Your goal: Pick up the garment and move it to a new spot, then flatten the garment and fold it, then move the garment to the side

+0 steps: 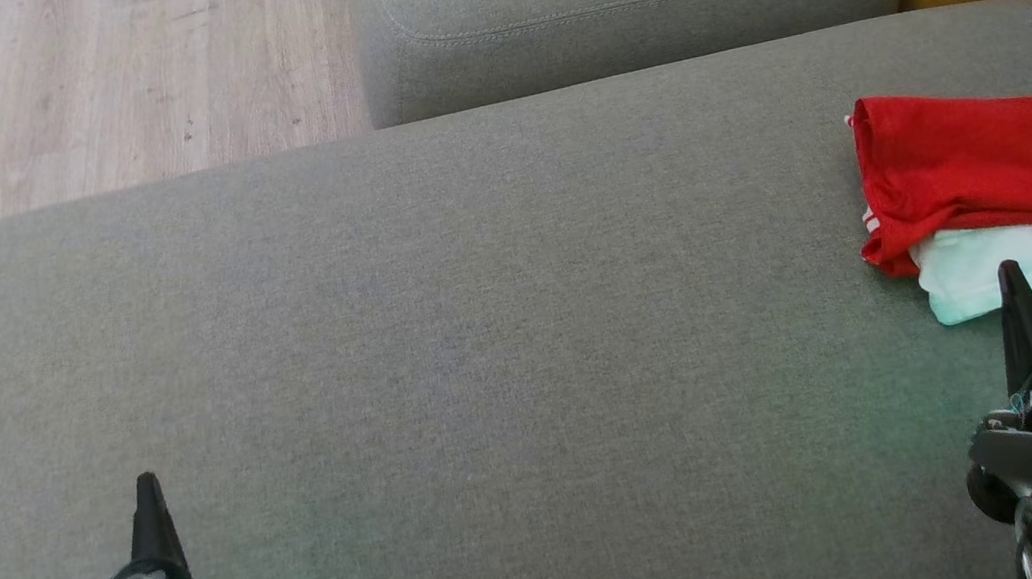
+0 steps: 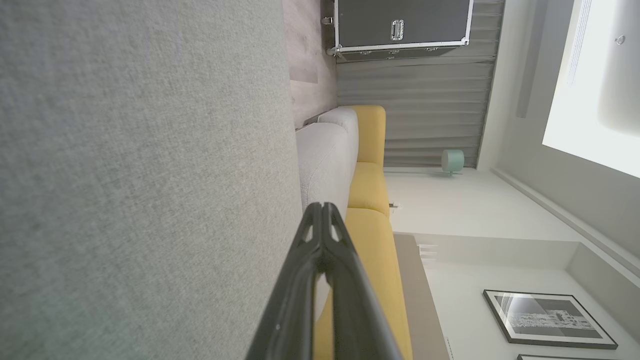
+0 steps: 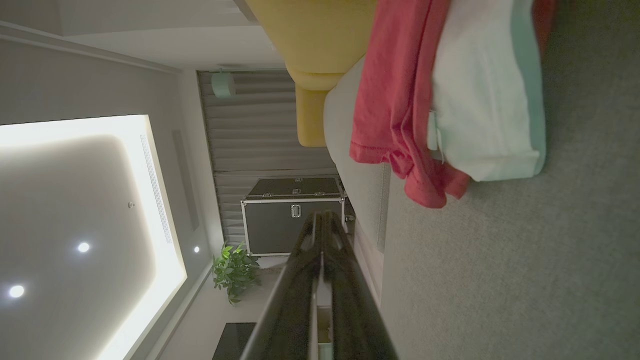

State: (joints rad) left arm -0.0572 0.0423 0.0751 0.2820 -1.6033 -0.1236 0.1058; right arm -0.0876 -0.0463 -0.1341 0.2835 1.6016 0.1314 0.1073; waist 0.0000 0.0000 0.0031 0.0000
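Fingers of the left gripper (image 1: 148, 493) and right gripper (image 1: 1011, 275) were pressed together, holding nothing. The red garment (image 1: 982, 158) lay folded at the cushion's (image 1: 482, 335) right edge, just beyond the right gripper's tips.

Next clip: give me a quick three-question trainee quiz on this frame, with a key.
1. True or false: the left gripper is shut on the red garment.
2. Where on the grey cushion does the red garment lie? A) robot's left B) middle C) robot's right
3. What pale thing sticks out at the garment's near edge, by the right gripper?
Key: 1 false; 2 C; 3 a white cloth.
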